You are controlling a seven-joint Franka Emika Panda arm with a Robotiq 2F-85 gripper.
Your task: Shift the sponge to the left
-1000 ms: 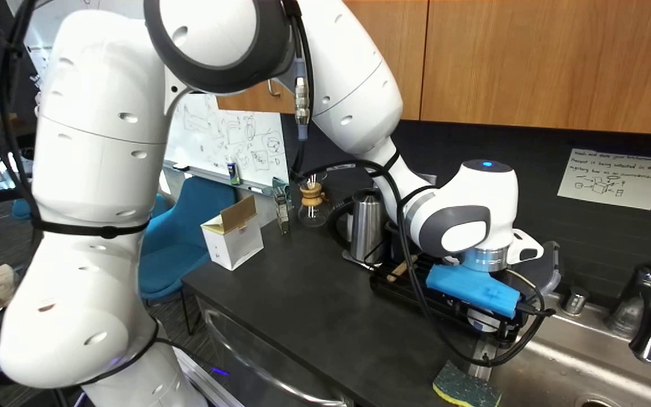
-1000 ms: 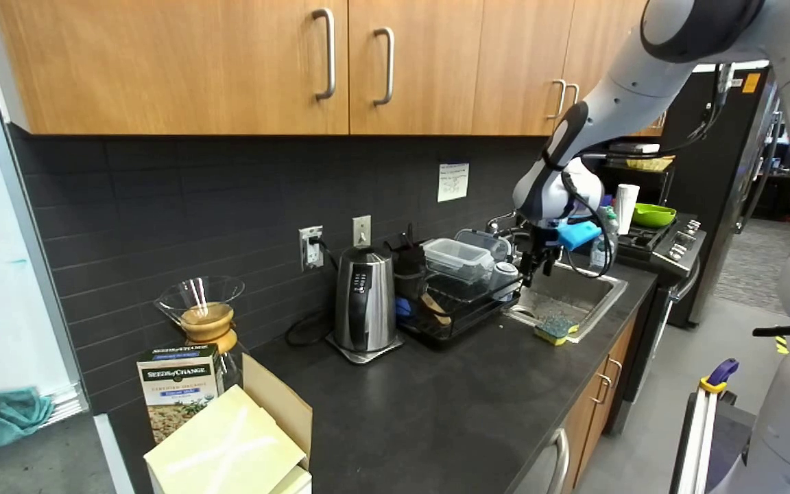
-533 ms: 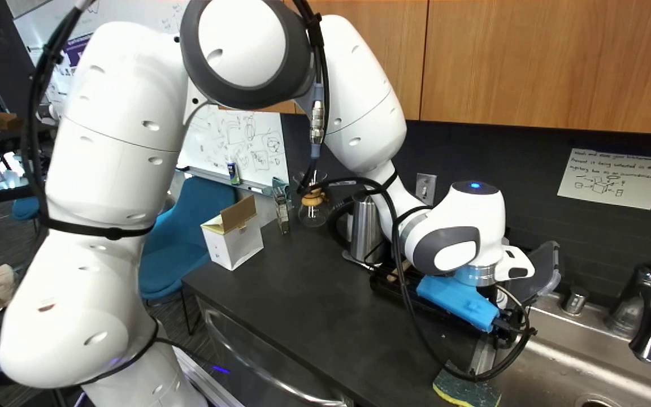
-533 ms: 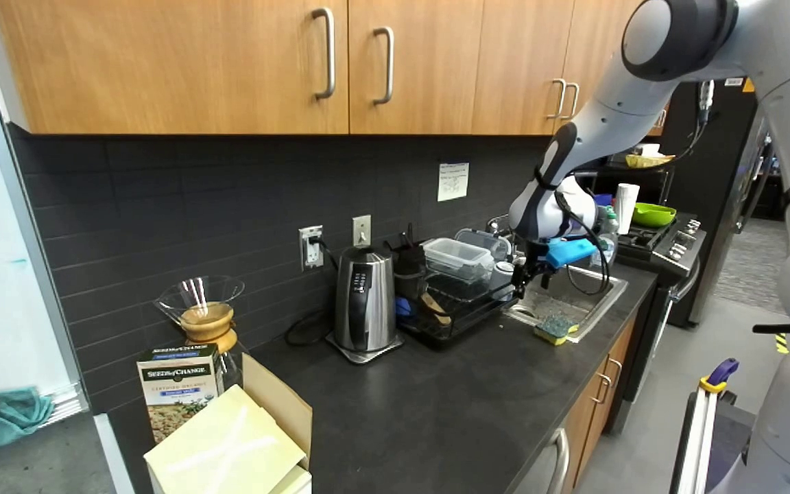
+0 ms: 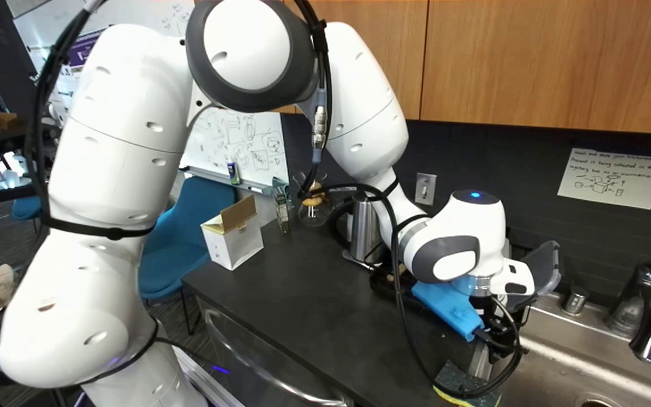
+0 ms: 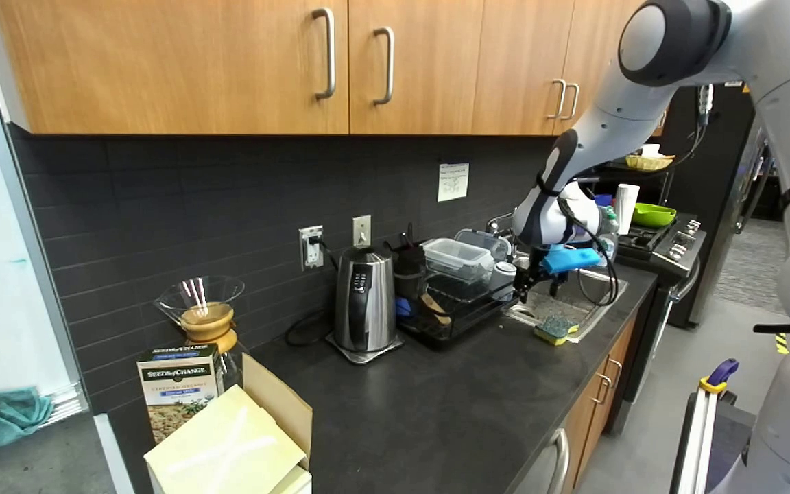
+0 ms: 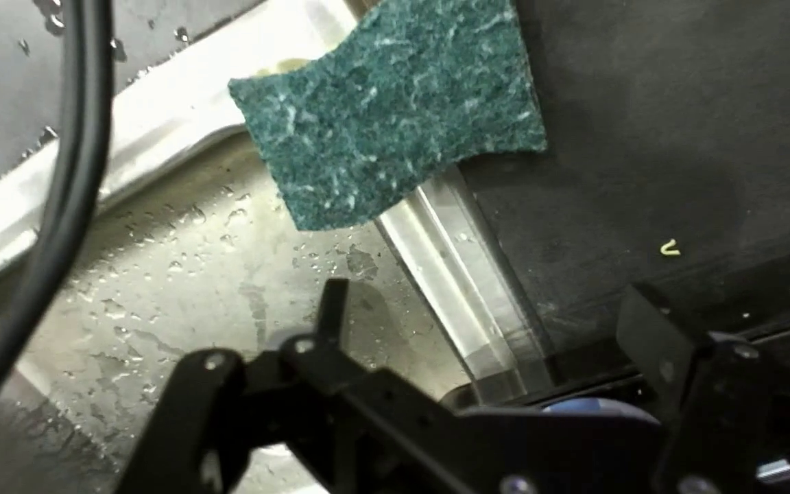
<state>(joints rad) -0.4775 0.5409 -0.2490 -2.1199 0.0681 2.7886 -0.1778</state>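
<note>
The sponge [image 7: 395, 110] lies across the rim of the sink [image 7: 460, 274], its green scouring face upward, one end reaching over the basin [image 7: 217, 274] and the other over the dark tabletop [image 7: 642, 137]. A thin yellow layer shows along its edge in both exterior views. In the wrist view the fingers [image 7: 659, 333] are spread wide — one seen against the basin, the other against the tabletop — and the sponge sits beyond their tips, apart from both. A small yellow scrap [image 7: 669, 248] lies on the tabletop near one of the fingers. A black cable [image 7: 97, 116] hangs at one side of that view, and in an exterior view, where the arm [image 5: 246, 45] reaches toward the sink, a loop of it crosses in front of the sponge; whether the two touch cannot be told. Beside the sink, a black dish rack [image 6: 453, 329] carries a clear plastic container [image 6: 459, 255]. Farther along the tabletop stand a steel kettle [image 6: 365, 302], a glass coffee maker [image 6: 208, 324] with a wooden collar, a Seeds of Change box [image 6: 177, 387] and a white cardboard box [image 5: 234, 242] with its flap raised.
</note>
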